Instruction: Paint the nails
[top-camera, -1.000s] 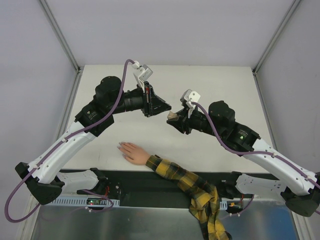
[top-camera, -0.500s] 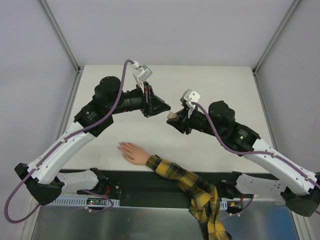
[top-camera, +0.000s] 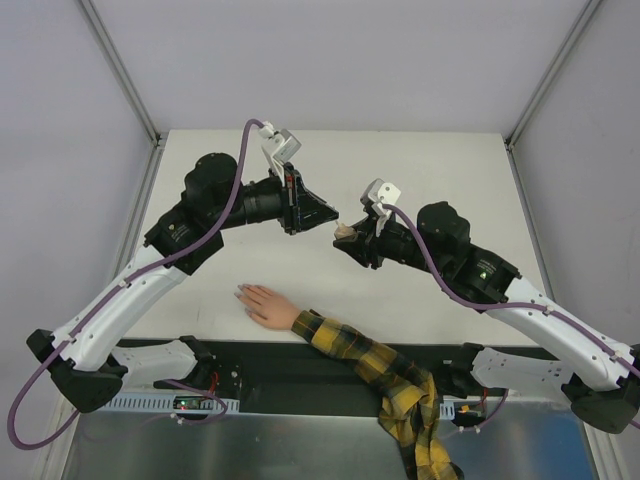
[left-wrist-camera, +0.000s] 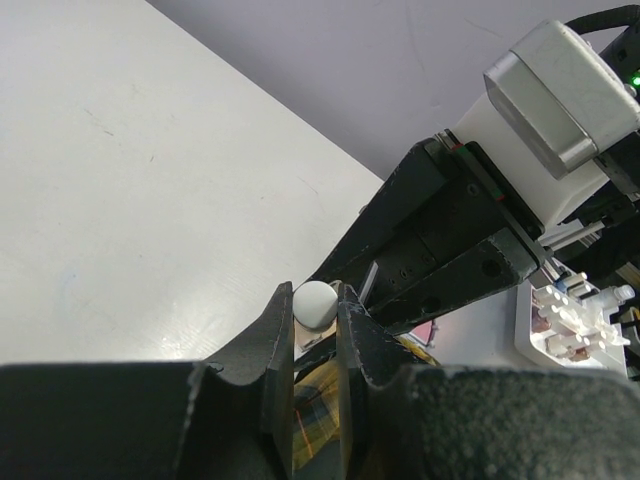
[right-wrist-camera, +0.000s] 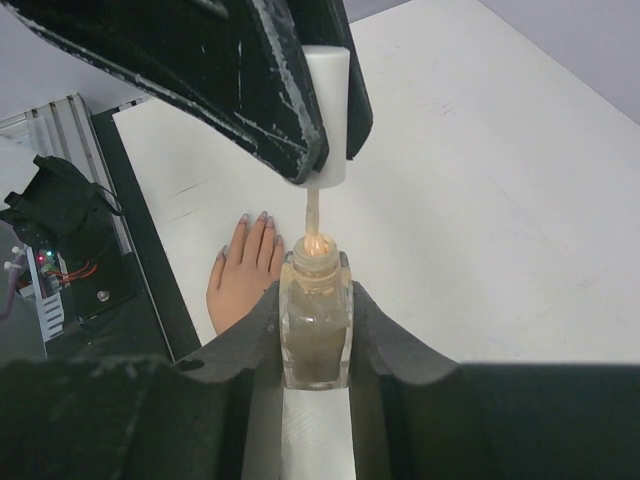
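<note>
A small flesh-coloured hand (top-camera: 266, 306) lies palm down at the table's near edge, at the end of a yellow-and-black plaid sleeve (top-camera: 372, 366). Its nails (right-wrist-camera: 254, 217) point toward the left arm. Above the table's middle, my right gripper (right-wrist-camera: 315, 300) is shut on a glass nail polish bottle (right-wrist-camera: 316, 330) with its neck uncovered. My left gripper (left-wrist-camera: 316, 296) is shut on the white cap (right-wrist-camera: 330, 100). The cap's brush stem (right-wrist-camera: 312, 212) reaches down into the bottle's neck. Both grippers (top-camera: 336, 226) meet tip to tip, well above and behind the hand.
A black strip (top-camera: 270, 375) runs along the table's near edge under the sleeve. The arm bases and a circuit board (left-wrist-camera: 566, 312) sit beyond it. Grey walls with metal rails (top-camera: 120, 70) close in the table on three sides.
The left gripper with the cap has drawn slightly to the left, away from the bottle. The right arm and the hand have stayed still.
</note>
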